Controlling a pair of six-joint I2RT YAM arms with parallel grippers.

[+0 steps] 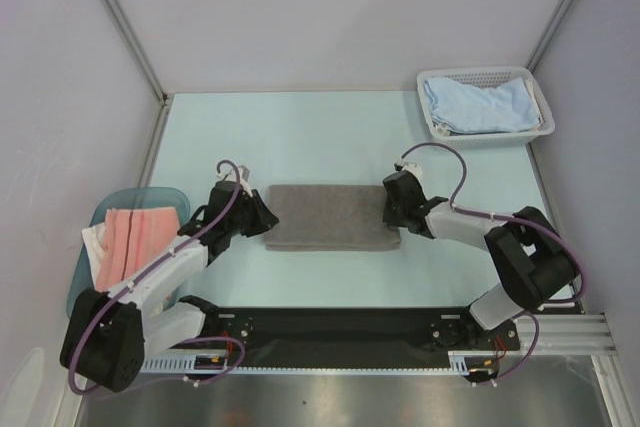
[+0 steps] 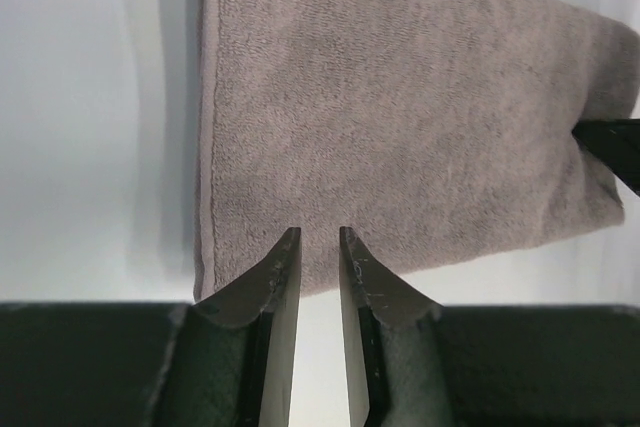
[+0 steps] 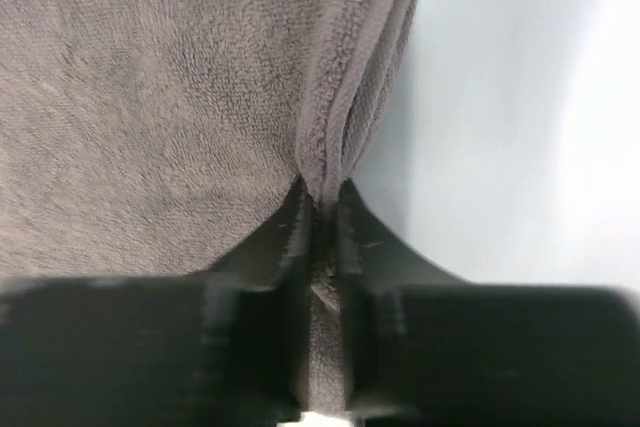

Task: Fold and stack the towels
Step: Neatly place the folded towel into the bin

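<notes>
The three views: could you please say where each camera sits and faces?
Top: above, behind the bases, looking down on the table; left arm and right arm show.
Left wrist: on its arm, facing the grey towel's edge; left gripper open.
Right wrist: on its arm; right gripper pinches the towel.
Shared: the grey towel.

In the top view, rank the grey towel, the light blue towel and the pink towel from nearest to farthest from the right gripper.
1. The grey towel, pinched at its right edge by the right gripper.
2. The light blue towel, in the basket at the far right corner.
3. The pink towel, in the tub at the left edge.
</notes>
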